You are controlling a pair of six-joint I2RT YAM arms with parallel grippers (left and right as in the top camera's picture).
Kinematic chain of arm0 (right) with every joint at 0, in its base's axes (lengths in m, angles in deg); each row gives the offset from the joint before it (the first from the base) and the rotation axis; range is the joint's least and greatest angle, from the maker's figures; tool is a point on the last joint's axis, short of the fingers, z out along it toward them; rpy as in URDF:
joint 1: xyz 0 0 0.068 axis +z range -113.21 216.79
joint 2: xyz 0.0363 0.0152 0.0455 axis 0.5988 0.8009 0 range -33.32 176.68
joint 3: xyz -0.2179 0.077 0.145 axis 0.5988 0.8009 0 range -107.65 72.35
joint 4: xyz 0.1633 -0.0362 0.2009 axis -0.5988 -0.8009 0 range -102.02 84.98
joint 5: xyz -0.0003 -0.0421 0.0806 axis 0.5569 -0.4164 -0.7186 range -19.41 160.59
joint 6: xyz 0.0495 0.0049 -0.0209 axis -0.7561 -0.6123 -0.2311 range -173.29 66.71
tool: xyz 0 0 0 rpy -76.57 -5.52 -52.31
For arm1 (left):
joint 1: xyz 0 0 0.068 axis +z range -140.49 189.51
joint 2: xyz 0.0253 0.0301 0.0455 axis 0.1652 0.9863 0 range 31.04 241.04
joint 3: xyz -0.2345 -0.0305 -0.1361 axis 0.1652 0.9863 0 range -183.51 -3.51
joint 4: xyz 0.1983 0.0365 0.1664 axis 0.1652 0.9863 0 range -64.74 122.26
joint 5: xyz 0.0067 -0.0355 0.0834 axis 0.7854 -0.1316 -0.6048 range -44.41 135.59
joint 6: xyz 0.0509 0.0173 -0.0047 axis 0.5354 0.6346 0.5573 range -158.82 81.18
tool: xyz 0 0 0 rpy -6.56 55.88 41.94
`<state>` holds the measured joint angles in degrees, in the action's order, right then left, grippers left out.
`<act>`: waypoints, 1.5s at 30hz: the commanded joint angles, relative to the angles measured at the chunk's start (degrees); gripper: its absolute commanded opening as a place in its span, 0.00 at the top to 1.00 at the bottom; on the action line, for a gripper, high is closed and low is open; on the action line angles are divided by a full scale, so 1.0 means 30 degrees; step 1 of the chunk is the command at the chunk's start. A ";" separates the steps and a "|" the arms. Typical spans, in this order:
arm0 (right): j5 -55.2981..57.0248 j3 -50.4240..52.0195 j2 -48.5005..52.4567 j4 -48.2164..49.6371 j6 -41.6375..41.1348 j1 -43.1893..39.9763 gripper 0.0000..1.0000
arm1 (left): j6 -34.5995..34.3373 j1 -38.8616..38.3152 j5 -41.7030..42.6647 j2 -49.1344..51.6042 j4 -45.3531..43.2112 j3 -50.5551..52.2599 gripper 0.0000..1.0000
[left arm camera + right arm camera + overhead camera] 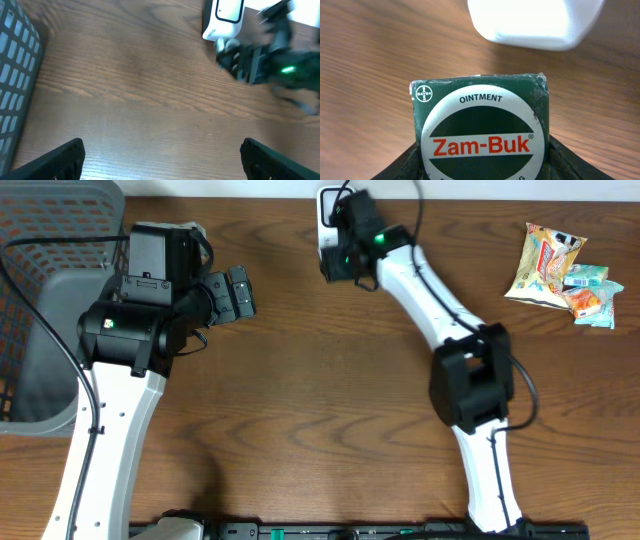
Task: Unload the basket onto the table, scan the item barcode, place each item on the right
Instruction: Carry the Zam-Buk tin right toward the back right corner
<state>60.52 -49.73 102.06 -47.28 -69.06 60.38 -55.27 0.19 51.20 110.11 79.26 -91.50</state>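
Zam-Buk box (481, 137) tight in right jaws, edge just short of white scanner (535, 20) — left jaws wide over open tabletop (150, 100)

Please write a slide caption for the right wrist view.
Right gripper holds a green Zam-Buk ointment box near the white scanner on a wooden table.

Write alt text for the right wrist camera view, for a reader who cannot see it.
A green ointment box labelled Zam-Buk fills the lower middle of the view, held by the right gripper, whose dark fingers show at either side. Beyond it is a white scanner, out of focus, on the brown wooden table.
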 commanded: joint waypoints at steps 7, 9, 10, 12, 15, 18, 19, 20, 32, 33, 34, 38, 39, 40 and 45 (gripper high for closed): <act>-1.0404 -0.0233 -0.0379 0.6003 -1.2313 -0.2557 0.57 | 0.0117 0.0029 -0.0248 -0.0029 0.0058 -0.0146 0.02; -1.1096 -0.0233 -0.0131 0.7468 -1.4353 -0.2849 0.54 | 0.0117 0.0029 -0.0248 -0.0029 0.0066 -0.0146 0.02; -1.1344 -0.0233 0.0000 0.8109 -1.5395 -0.2936 0.54 | 0.0117 0.0036 -0.0248 -0.0029 0.0066 -0.0146 0.02; -1.1526 -0.0233 0.0189 0.9267 -1.7471 -0.3045 0.53 | 0.0117 0.0029 -0.0248 -0.0029 0.0058 -0.0146 0.02; -1.2065 -0.0233 0.0583 1.0907 -2.0910 -0.3082 0.48 | 0.0117 0.0029 -0.0248 -0.0029 0.0066 -0.0146 0.02; -1.3260 -0.0233 0.1399 1.2750 -2.5478 -0.2885 0.44 | 0.0117 0.0029 -0.0248 -0.0029 0.0058 -0.0146 0.02; -1.3464 -0.0233 0.1610 1.2976 -2.6461 -0.2827 0.44 | 0.0117 0.0029 -0.0248 -0.0029 0.0066 -0.0146 0.02; -1.3682 -0.0233 0.1778 1.3049 -2.7285 -0.2776 0.44 | 0.0117 0.0036 -0.0248 -0.0029 0.0058 -0.0146 0.02; -1.3311 -0.0233 0.2259 1.2939 -3.3922 -0.3483 0.43 | 0.0117 0.0029 -0.0248 -0.0029 0.0058 -0.0146 0.02; -1.3012 -0.0233 0.2259 1.2939 -3.3922 -0.3650 0.43 | 0.0117 0.0029 -0.0248 -0.0029 0.0058 -0.0146 0.02; -1.2750 -0.0233 0.2259 1.2939 -3.3922 -0.3781 0.44 | 0.0117 0.0029 -0.0248 -0.0029 0.0058 -0.0146 0.02; -1.1912 -0.0233 0.2259 1.2881 -3.3922 -0.4277 0.44 | 0.0117 0.0029 -0.0248 -0.0029 0.0058 -0.0146 0.02; -1.1817 -0.0233 0.2259 1.2888 -3.3922 -0.4357 0.43 | 0.0117 0.0029 -0.0248 -0.0029 0.0066 -0.0146 0.02; -1.1817 -0.0233 0.2259 1.2888 -3.3922 -0.4379 0.42 | 0.0117 0.0029 -0.0248 -0.0029 0.0058 -0.0146 0.02; -1.1526 -0.0233 0.2390 1.2874 -3.3922 -0.4182 0.40 | 0.0117 0.0036 -0.0248 -0.0029 0.0058 -0.0146 0.02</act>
<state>25.22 -50.04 108.81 -8.64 -170.09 46.79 -55.27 0.19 51.20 110.11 79.26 -91.50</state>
